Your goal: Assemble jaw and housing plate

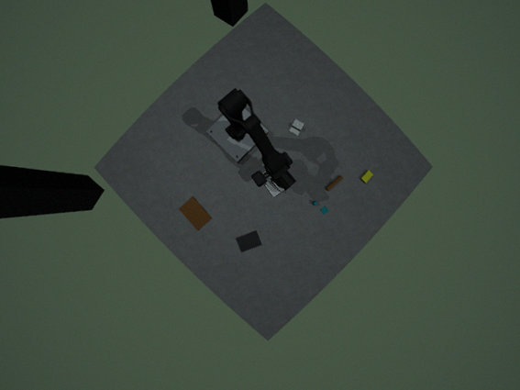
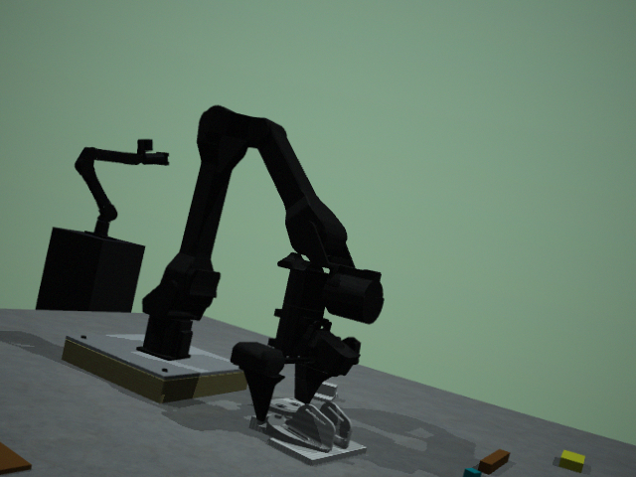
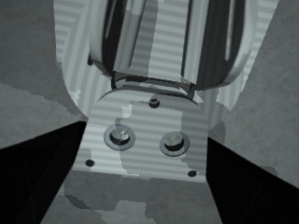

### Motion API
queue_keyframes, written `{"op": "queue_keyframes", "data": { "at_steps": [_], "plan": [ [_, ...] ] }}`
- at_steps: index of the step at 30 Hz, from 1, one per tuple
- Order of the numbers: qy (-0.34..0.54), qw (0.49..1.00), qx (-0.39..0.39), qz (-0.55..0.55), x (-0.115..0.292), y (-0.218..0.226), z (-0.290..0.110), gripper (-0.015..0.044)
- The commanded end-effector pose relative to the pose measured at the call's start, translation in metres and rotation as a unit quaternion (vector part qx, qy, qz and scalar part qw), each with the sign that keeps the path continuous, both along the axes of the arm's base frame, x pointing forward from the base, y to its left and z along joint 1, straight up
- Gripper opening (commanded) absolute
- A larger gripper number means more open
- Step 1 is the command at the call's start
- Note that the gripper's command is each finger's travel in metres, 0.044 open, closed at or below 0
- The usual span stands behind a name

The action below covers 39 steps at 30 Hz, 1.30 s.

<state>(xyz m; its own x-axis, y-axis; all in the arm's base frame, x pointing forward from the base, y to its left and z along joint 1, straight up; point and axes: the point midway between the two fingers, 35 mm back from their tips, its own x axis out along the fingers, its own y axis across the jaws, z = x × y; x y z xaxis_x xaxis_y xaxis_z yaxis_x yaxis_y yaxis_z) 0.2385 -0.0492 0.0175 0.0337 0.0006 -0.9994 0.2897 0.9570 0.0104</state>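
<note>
My gripper (image 1: 271,177) (image 2: 283,410) (image 3: 145,134) stands nearly wide open, its fingers clamping the plate (image 2: 288,404) (image 3: 147,161) by opposite edges. Two ringed holes show a stub in each.

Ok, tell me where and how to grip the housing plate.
Best grip is probably across the two opposite side edges of the housing plate, coming from above: it is flat, those edges are accessible, and fingers there leave both round holes uncovered.

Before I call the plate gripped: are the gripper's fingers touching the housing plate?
Touching: the wrist view shows both fingertips of the gripper against the housing plate's opposite side edges.
</note>
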Motion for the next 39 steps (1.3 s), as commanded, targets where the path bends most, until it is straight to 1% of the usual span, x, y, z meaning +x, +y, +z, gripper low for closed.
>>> {"op": "queue_keyframes", "data": {
  "at_steps": [1,39],
  "plan": [
    [0.005,1.0,-0.002,0.001,-0.0012,-0.0005,-0.0034,0.0351],
    [0.005,1.0,-0.002,-0.001,-0.001,-0.0005,-0.0107,0.0351]
  ]
}}
